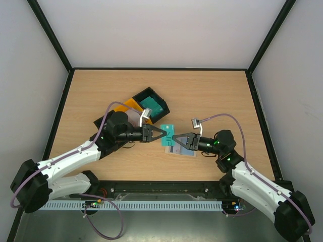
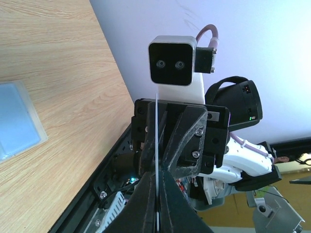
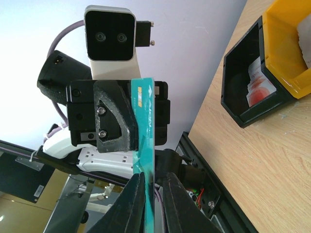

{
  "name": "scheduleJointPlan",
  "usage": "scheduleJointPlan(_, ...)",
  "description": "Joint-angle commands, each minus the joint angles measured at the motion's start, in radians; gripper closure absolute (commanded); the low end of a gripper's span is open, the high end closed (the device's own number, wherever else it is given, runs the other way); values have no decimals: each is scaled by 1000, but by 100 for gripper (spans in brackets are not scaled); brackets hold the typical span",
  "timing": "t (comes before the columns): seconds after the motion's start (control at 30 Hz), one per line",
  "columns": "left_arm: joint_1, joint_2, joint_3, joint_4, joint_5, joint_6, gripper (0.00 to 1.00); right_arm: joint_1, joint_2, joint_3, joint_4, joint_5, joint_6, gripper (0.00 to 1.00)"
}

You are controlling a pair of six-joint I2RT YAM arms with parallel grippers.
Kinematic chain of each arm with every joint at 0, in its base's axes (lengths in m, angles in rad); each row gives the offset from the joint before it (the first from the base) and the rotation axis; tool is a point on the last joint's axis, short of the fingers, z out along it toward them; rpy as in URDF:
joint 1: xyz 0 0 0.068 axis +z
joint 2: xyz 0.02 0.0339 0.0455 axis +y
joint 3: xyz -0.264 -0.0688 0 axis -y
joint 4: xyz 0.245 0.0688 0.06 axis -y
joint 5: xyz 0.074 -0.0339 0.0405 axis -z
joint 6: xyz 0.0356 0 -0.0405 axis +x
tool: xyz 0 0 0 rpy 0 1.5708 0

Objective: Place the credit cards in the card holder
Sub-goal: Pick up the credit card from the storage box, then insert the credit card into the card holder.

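A teal credit card (image 1: 167, 135) hangs on edge above the table between both grippers. My left gripper (image 1: 162, 133) is shut on its left end; in the left wrist view the card (image 2: 157, 141) shows as a thin pale line pinched at the left gripper (image 2: 158, 180). My right gripper (image 3: 154, 180) straddles the card (image 3: 146, 121) from the other end, one finger against it and a small gap at the other. The card holder (image 1: 185, 151) lies open and flat, blue-grey side up, under the right gripper (image 1: 174, 136). The card holder (image 2: 14, 121) also shows in the left wrist view.
A black tray (image 1: 160, 99) holding teal cards (image 1: 153, 107) sits behind the left gripper, with a yellow tray (image 1: 132, 104) beside it. In the right wrist view the black tray (image 3: 240, 73) holds red-and-white cards (image 3: 259, 85), next to the yellow tray (image 3: 286, 58).
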Motion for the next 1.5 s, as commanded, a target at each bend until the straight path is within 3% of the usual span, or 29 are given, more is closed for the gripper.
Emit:
scheduleJointPlan(0.0,-4,15,-7,51,9,0,98,13,16,28,26,-6,-31,88)
scheduleJointPlan(0.13,-4,29,-6,58,18,3,98,18,44,29,48,-6,-37,88)
scheduleJointPlan(0.3,-4,43,6,-2,-8,60,92,19,53,38,-15,57,-72,98)
scheduleJointPlan(0.47,-6,23,32,-254,-209,221,44,18,15,42,-271,251,-208,98)
scheduleJointPlan(0.57,-12,49,35,-324,-313,268,32,19,17,32,-392,379,-241,98)
scheduleJointPlan(0.8,-101,193,65,-309,-457,310,36,18,-18,53,-740,703,-284,98)
scheduleJointPlan(0.93,-185,319,146,-363,-607,344,43,16,15,76,-848,736,-288,98)
scheduleJointPlan(1.2,-275,515,247,-408,-749,352,54,7,64,-3,-694,645,-258,98)
scheduleJointPlan(1.47,-299,581,256,-466,-837,304,52,4,132,-57,-548,579,-248,98)
